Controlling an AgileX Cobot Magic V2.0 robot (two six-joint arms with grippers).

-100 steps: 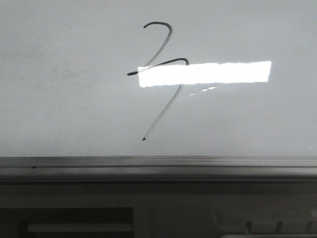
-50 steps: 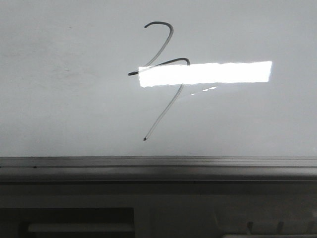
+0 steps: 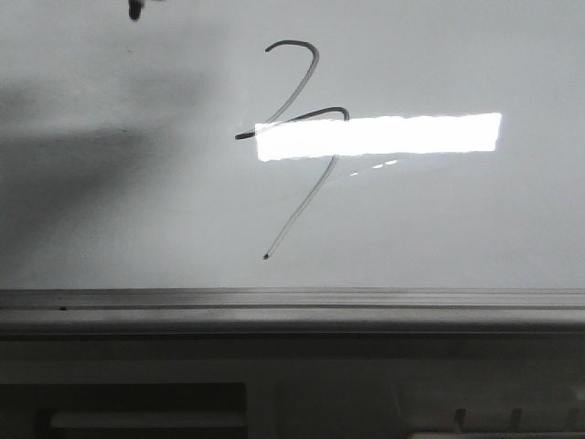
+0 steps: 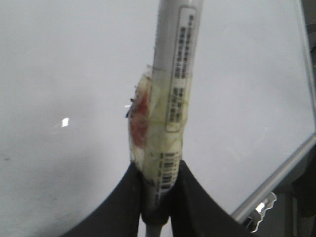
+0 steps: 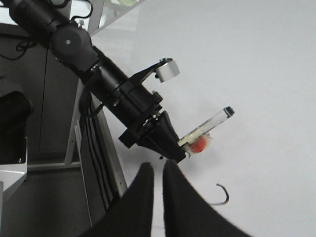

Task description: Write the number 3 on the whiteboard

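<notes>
The number 3 point(image 3: 292, 42) is a thin dark line on the whiteboard point(image 3: 457, 219), with a hook on top, a middle bend and a long slanted tail. My left gripper point(image 4: 158, 167) is shut on a white marker point(image 4: 170, 89) wrapped in tape with a red patch. The marker's dark tip point(image 3: 135, 11) shows at the top left of the front view, left of the 3. In the right wrist view the left gripper point(image 5: 168, 138) holds the marker point(image 5: 205, 131) over the board beside the 3's hook point(image 5: 224, 195). My right gripper point(image 5: 158, 170) is shut and empty.
A bright rectangular glare point(image 3: 379, 134) crosses the 3's middle. A grey metal rail point(image 3: 292, 311) runs along the board's near edge, with dark frame parts below it. The rail also shows in the left wrist view point(image 4: 276, 182).
The marker tip has come into the front view at the top left, and a broad shadow now lies over the board's left side. The 3 is unchanged.
</notes>
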